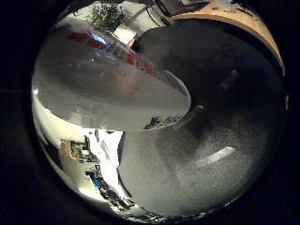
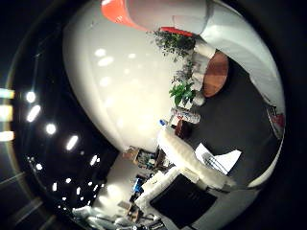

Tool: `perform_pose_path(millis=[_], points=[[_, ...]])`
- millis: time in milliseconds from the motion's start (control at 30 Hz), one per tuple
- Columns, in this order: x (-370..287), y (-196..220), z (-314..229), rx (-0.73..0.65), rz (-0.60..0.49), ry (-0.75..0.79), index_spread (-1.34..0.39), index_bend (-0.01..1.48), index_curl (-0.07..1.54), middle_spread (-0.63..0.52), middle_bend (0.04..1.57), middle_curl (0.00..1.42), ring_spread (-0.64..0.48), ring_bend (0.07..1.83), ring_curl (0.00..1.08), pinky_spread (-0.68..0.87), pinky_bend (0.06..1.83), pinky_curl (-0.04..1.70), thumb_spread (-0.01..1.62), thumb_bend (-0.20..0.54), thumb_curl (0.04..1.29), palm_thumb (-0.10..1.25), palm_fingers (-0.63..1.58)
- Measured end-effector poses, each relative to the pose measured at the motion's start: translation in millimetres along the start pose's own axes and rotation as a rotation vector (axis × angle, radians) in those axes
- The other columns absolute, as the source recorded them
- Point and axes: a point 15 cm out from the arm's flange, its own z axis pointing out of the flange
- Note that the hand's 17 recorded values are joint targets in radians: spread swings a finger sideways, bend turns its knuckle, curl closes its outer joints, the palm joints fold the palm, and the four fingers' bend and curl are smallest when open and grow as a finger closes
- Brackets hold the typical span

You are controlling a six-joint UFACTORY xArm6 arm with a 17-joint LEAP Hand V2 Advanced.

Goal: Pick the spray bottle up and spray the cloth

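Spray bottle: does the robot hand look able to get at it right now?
Probably yes: the spray bottle fills much of both palm views, so it lies close to the robot hand, with nothing seen between.

Translucent spray bottle [image 1: 108, 89] close against palm; cloth in view.

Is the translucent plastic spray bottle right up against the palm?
Yes, the translucent plastic spray bottle fills much of the little finger side palm view, so it sits close to the palm.
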Motion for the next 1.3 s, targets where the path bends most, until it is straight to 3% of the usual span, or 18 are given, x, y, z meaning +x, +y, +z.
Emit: perform_pose_path(millis=[100, 200, 233, 300, 367, 433, 533, 600, 633, 767, 1000, 1300], points=[[-0.5, -8.7, 0.4, 0.013, 0.002, -0.006, -0.21, 0.15, 0.27, 0.06, 0.29, 0.34, 0.18, 0.57, 0.25, 0.58, 0.86, 0.1, 1.06, -0.017, 0.49, 0.6, 0.42], [6.4, -12.5, 5.3, 0.008, 0.016, -0.01, -0.28, 0.15, 0.25, -0.1, 0.38, 0.37, -0.09, 0.79, 0.3, 0.52, 0.85, 0.06, 1.05, -0.015, 0.5, 0.65, 0.59], [6.0, -15.3, 5.9, 0.01, 0.014, -0.011, -0.32, 0.15, 0.25, -0.19, 0.47, 0.4, -0.21, 0.89, 0.33, 0.43, 0.84, 0.04, 1.05, -0.02, 0.5, 0.66, 0.68], [7.5, -18.7, 7.5, 0.01, 0.014, -0.012, -0.37, 0.17, 0.25, -0.28, 0.52, 0.42, -0.31, 0.95, 0.34, 0.33, 0.84, 0.01, 1.04, -0.018, 0.51, 0.67, 0.74], [8.0, -20.4, 7.9, 0.012, 0.015, -0.013, -0.45, 0.15, 0.24, -0.41, 0.59, 0.46, -0.41, 1.04, 0.38, -0.05, 1.01, 0.03, 0.94, -0.018, 0.54, 0.75, 0.95], [6.2, -22.9, 8.4, 0.018, 0.016, -0.018, -0.5, 0.16, 0.24, -0.46, 0.64, 0.5, -0.42, 1.08, 0.41, -0.34, 1.11, 0.07, 0.84, -0.027, 0.56, 0.78, 1.1], [1.3, -27.0, 9.4, 0.034, 0.021, -0.033, -0.56, 0.29, 0.32, -0.44, 0.79, 0.57, -0.36, 1.13, 0.46, -0.54, 1.14, 0.14, 0.76, -0.028, 0.58, 0.82, 1.3], [-2.3, -26.4, 11.5, 0.033, 0.018, -0.044, -0.56, 0.41, 0.39, -0.41, 0.88, 0.61, -0.33, 1.15, 0.47, -0.56, 1.14, 0.18, 0.77, -0.025, 0.59, 0.83, 1.37], [-3.7, -25.9, 11.9, 0.03, 0.018, -0.049, -0.53, 0.6, 0.47, -0.37, 0.93, 0.62, -0.3, 1.17, 0.48, -0.54, 1.14, 0.21, 0.87, -0.006, 0.6, 0.85, 1.44], [-14.6, -21.6, 14.5, 0.011, 0.005, -0.091, -0.4, 0.9, 0.61, -0.28, 1.09, 0.67, -0.25, 1.26, 0.52, -0.43, 1.25, 0.31, 1.02, 0.044, 0.66, 0.96, 1.39], [-35.0, -22.5, 20.7, -0.015, -0.051, -0.113, -0.3, 1.05, 0.65, -0.21, 1.23, 0.7, -0.23, 1.37, 0.56, -0.34, 1.33, 0.43, 1.01, 0.026, 0.77, 1.04, 1.28], [-60.3, -23.2, 3.3, -0.047, -0.126, -0.087, -0.28, 1.11, 0.65, -0.19, 1.28, 0.68, -0.21, 1.4, 0.57, -0.32, 1.32, 0.5, 0.88, -0.01, 0.91, 1.04, 1.26]])
